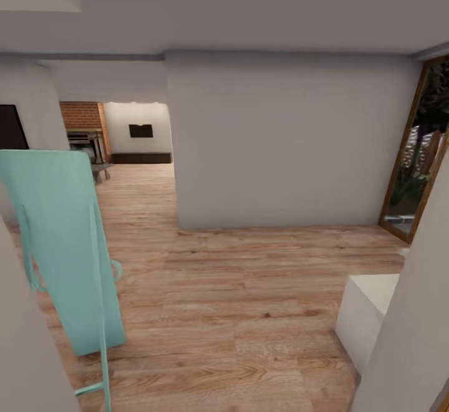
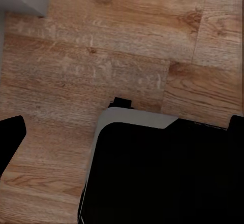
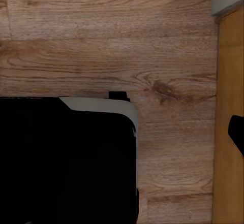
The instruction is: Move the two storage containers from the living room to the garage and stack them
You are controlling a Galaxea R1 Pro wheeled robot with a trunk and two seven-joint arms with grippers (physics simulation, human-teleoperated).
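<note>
Floor: light wood planks (image 1: pixel 249 300) cover the whole lower part of the head view and run on through an opening at the left toward a farther room; the same planks (image 2: pixel 101 56) lie under the left wrist camera and (image 3: pixel 101 31) under the right wrist camera.
Wall: a wide white wall block (image 1: pixel 287 144) stands straight ahead, its lower edge meeting the planks.
Turquoise piece: a tall pale turquoise panel with thin legs (image 1: pixel 62 244) stands at the left side, near the camera, on the planks.
Glass door: a wood-framed glass door (image 1: pixel 415 156) is at the right edge, dark greenery behind the glass.
White block: a low white box shape (image 1: pixel 368 318) sits on the planks at the lower right, partly cut by a pale surface in front.
Farther room: a brick fireplace (image 1: pixel 84 128) and a small dark rectangle on the far white wall (image 1: pixel 141 130) are seen through the opening.
Robot body: a black part with a grey rim (image 2: pixel 168 173) shows in the left wrist view, and a similar one (image 3: pixel 66 158) in the right wrist view.
Grippers: they look released, not clenched; dark fingertips can be made out at the side edges of the wrist views, set wide apart.
Storage containers: no orange-red bin can be made out here, so I cannot tell where they are.
</note>
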